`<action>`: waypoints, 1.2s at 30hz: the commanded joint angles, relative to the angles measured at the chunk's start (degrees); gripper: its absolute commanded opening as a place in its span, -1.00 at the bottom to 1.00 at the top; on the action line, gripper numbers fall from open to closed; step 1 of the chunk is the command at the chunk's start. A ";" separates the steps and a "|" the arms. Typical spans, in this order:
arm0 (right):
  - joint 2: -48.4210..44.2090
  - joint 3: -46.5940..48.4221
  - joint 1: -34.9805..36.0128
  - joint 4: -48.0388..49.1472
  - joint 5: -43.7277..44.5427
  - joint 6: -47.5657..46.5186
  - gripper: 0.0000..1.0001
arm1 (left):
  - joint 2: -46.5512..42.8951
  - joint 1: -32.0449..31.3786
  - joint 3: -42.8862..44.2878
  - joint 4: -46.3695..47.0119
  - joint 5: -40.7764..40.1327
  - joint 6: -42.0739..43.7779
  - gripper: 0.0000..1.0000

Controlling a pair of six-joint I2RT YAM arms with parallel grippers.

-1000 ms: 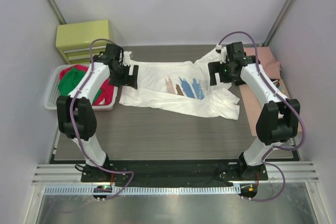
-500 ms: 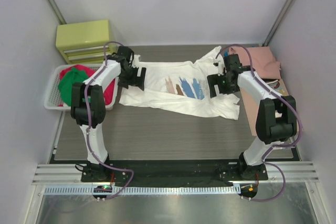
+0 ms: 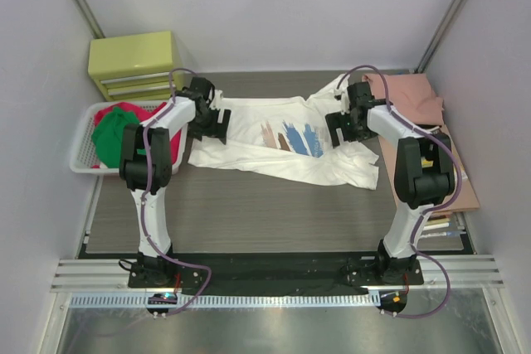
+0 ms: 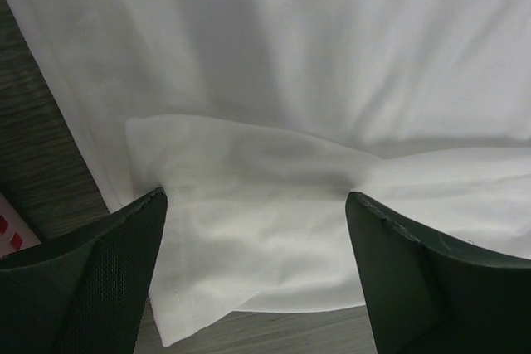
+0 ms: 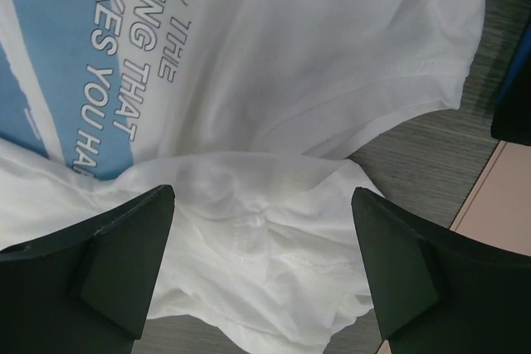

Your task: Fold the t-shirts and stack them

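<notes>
1. Both pairs held wide apart, clasping nothing
2. Hovering with left fingers (image 4: 91, 288) over a folded flap of the white t-shirt (image 3: 249, 159), on its side nearest the basket (image 3: 81, 163)
3. Hovering with right fingers (image 5: 108, 263) astride rumpled cloth beside the blue print
4. Spread across the tabletop (image 3: 249, 213) between both arms, print up
5. Heaped in the basket: red t-shirt (image 3: 116, 112), green t-shirt (image 3: 108, 134)

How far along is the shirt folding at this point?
Done: little that shows. A salmon-pink shirt lies at the far right; whether it is folded I cannot tell.
In hand: the white printed t-shirt lies spread on the table, unfolded. The left gripper and right gripper are open over its two side edges, holding nothing.
Left: folding it, then the red shirt and green shirt waiting in the basket.
</notes>
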 commanded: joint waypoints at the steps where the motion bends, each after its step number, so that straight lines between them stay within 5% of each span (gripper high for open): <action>1: 2.92 3.14 -0.08 3.58 4.90 0.08 0.89 | -1.11 0.39 -0.70 3.13 -2.38 0.80 0.78; 8: 2.49 2.09 -0.52 4.90 7.36 -0.18 0.77 | -1.81 0.39 -2.10 3.31 -1.23 0.19 0.76; 20: -21.41 -11.71 -1.83 -2.03 7.02 -1.50 0.85 | -5.50 0.39 -6.86 5.24 -0.62 1.24 0.76; 36: -21.60 -19.36 -1.92 -2.84 4.20 -2.29 0.65 | -6.56 0.39 -7.12 4.98 -0.79 1.42 0.77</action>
